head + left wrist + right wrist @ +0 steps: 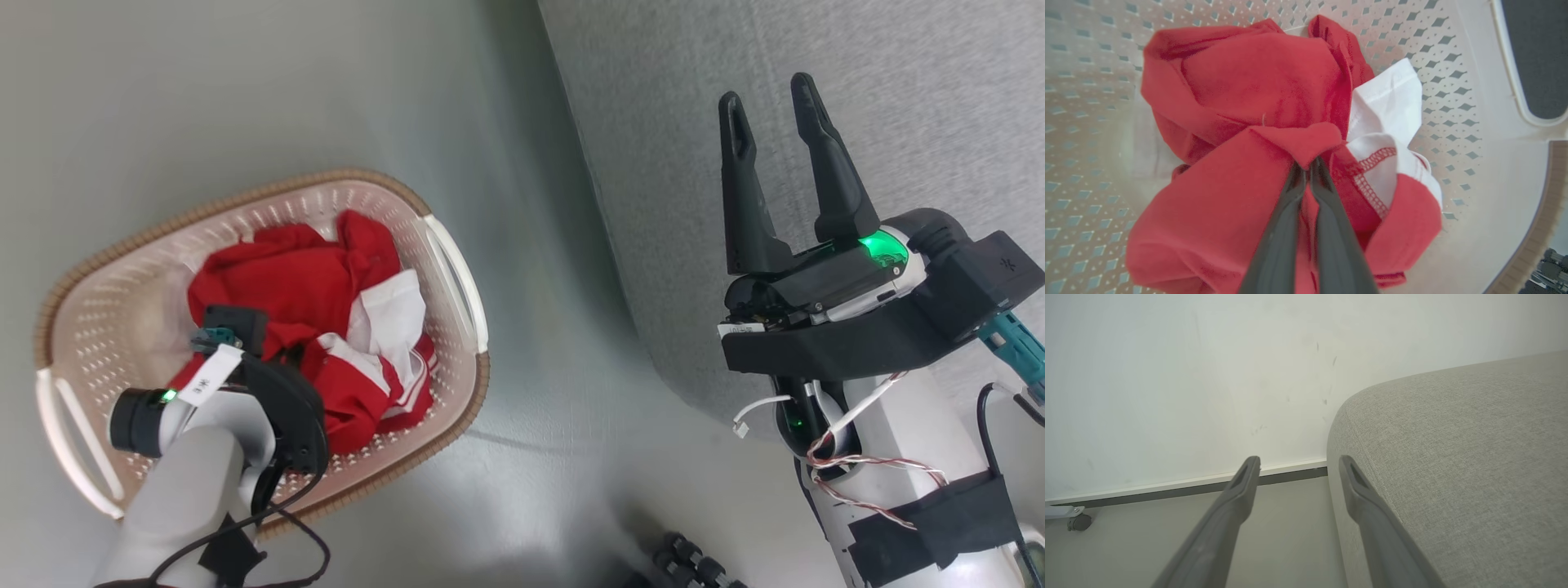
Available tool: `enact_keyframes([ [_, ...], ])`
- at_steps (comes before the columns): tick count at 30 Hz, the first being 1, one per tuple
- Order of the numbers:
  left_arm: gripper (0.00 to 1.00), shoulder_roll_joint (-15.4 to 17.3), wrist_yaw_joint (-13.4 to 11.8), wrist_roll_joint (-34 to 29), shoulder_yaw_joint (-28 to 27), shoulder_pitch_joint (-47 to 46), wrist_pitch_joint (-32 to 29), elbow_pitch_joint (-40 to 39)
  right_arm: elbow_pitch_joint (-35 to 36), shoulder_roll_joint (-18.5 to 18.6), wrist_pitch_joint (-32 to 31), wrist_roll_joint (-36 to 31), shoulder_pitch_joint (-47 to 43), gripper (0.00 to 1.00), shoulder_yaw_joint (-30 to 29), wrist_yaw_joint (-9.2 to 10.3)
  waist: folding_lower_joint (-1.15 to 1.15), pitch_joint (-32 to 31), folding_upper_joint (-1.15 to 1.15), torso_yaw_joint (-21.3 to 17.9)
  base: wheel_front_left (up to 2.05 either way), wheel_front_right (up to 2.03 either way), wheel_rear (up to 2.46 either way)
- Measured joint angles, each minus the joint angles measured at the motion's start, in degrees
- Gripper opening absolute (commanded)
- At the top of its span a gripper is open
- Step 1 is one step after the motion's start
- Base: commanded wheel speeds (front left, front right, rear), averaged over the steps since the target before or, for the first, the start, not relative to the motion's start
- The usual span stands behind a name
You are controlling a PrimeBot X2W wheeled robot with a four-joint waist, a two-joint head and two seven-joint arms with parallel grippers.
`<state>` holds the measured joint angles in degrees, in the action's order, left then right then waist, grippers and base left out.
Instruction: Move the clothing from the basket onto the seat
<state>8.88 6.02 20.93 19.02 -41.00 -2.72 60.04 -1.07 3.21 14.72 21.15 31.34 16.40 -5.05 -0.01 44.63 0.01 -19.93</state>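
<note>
One fold of the clothing [1241,81], heaped in the basket [122,294], is pinched in my shut left jaws, and the seat [898,98] lies across the floor to my right, beside my open, empty right jaws.
</note>
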Motion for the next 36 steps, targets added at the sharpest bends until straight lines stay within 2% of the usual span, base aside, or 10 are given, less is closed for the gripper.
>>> enact_keyframes([
  [10,0.0,-2.5,0.6,2.2,-0.5,0.0,4.5,0.0,-3.3,0.0,0.0,0.0,-0.3,1.0,-2.1,-0.52,0.0,-6.9,-0.01,1.9,0.0,0.0,0.0],
  [21,0.0,-4.4,1.1,3.8,0.7,0.5,10.6,-2.4,-6.5,1.2,0.0,0.1,-2.7,1.0,-4.6,-1.09,-0.01,-14.9,-0.02,6.3,0.0,0.0,0.0],
  [27,0.0,-4.9,1.4,4.8,3.2,1.9,14.1,-6.2,-7.5,2.0,0.0,0.2,-4.4,1.0,-5.3,-1.53,-0.01,-19.5,-0.01,9.3,0.0,0.0,0.0],
  [36,0.0,-4.9,1.4,8.9,5.8,4.3,16.0,-14.4,-9.6,2.4,0.0,1.2,-7.8,1.0,-5.3,-1.78,0.0,-26.8,-0.01,13.2,0.0,0.0,0.0],
])
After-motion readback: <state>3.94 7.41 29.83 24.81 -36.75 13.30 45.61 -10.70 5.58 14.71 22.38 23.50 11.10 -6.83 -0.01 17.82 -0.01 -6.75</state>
